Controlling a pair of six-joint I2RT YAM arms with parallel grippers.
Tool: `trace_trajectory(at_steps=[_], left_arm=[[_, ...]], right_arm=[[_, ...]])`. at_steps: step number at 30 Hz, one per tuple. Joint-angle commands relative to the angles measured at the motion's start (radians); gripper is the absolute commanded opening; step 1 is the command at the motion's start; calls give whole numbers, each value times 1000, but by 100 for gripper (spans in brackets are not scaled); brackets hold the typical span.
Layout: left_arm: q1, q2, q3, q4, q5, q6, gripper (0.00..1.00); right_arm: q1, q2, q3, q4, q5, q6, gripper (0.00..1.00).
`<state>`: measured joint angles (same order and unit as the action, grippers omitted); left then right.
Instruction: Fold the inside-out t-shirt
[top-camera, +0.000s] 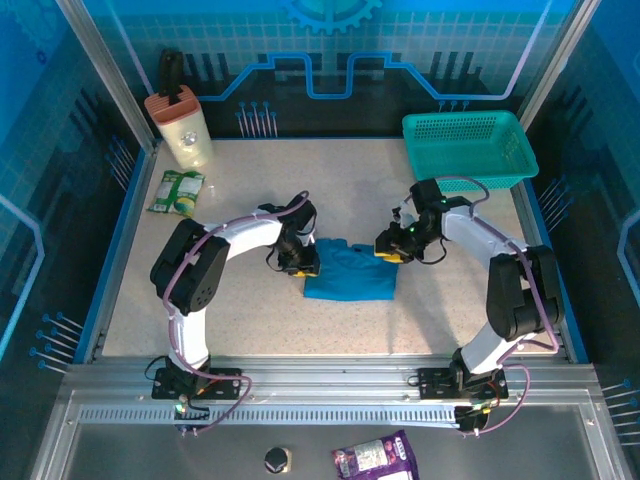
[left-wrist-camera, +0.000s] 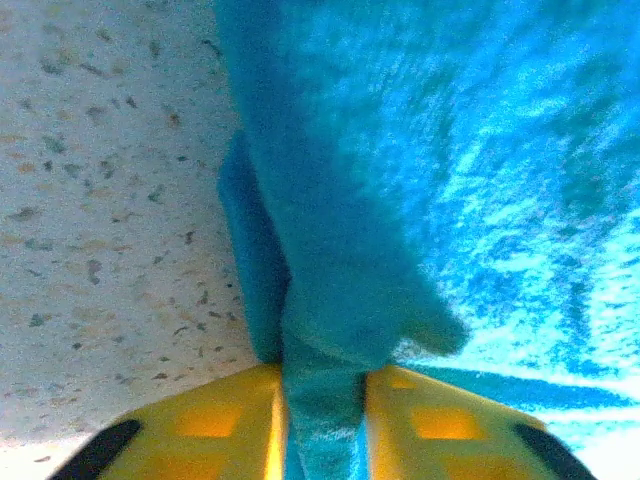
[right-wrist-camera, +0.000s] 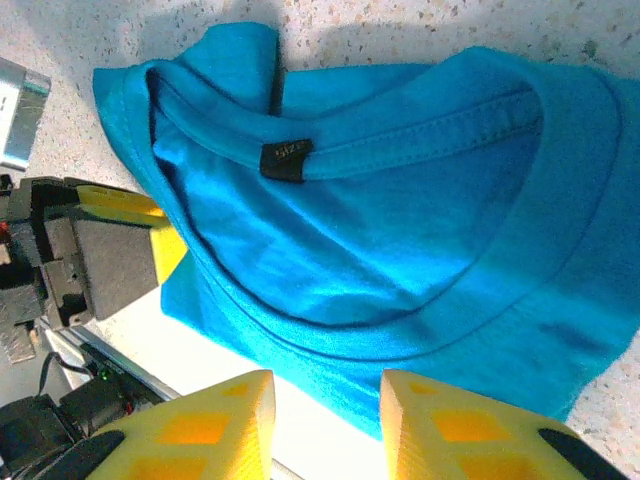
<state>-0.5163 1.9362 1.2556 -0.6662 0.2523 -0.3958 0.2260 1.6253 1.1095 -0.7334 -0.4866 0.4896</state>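
Pinching what, the left gripper (left-wrist-camera: 322, 398)?
Left edge of the shirt (top-camera: 350, 272) — it lies on the table (top-camera: 260, 325) between both grippers; the right gripper (right-wrist-camera: 326, 398) stands parted, empty, at its right edge.

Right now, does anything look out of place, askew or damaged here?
Nothing spilled or damaged. The shirt is folded fairly flat, its neck label showing, so it is inside out. The left gripper pinches a fold of it; the right gripper is open over the collar. A purple packet lies off the table.
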Motion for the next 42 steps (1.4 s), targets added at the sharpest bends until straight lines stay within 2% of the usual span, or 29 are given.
trace_trajectory(at_steps=[1,3,7,14,17,32,36,42], left_arm=[[-1,25,5,-68,-116,32,15],[15,18,-2,-82,-136,53,12],[103,-15,-38,-114,-182,114,7],[330,-84,-73,-198,-309,241,7],[398,-91,-48,-215,-348,244,8],[683,56,219,-373,-576,347,10],[743,90,269,-412,-596,387,10],[795,141,281,-378,-599,416,11]], right_arm=[[-8,-30,26,-56,28,-21,34],[-11,-33,29,-61,34,-25,34],[-16,-28,33,-69,32,-37,34],[-35,-28,39,-80,25,-61,34],[-44,-31,42,-85,16,-72,34],[-84,-59,66,-118,-66,-139,34],[-93,-74,58,-121,-76,-147,34],[-105,-85,44,-108,-90,-143,34]])
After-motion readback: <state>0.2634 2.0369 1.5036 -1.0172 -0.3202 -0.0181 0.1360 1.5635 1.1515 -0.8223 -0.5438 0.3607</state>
